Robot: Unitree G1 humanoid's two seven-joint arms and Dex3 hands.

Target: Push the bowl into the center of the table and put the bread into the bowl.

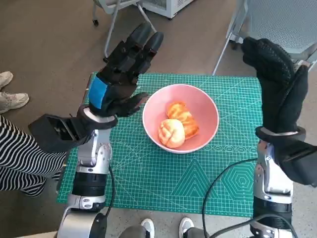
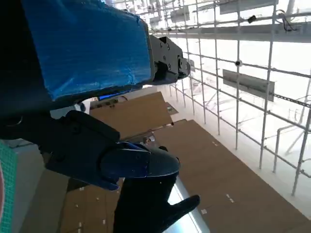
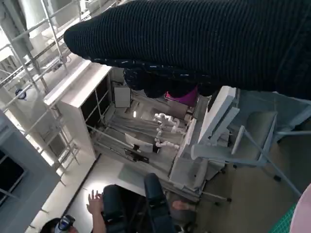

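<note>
Both hands are raised off the surface with fingers apart and nothing in them. On the left, the left hand [image 1: 121,74] is hard black plastic with a smooth patch of blue tape across its back; its blocky fingers [image 1: 143,39] point up and away, and its thumb reaches toward the rim of the bowl [image 1: 208,106], though contact cannot be told. On the right, the right hand [image 1: 280,84] wears a black knitted glove with a fine ribbed weave, its fingers stretched upward beside the far right edge of the mat.

A round, smooth pink bowl sits near the middle of the surface [image 1: 163,183], which is covered by a green cutting mat printed with a pale grid and angular line patterns. Inside the bowl lie pieces of bread [image 1: 177,126]: a rounded, pale golden bun in front and glossier orange-brown pieces behind it, touching one another.

A person's leg in black-and-white striped cloth [image 1: 20,163] and white shoes [image 1: 10,96] show at the left. Metal chair legs [image 1: 116,20] stand on the brown floor beyond the surface.
</note>
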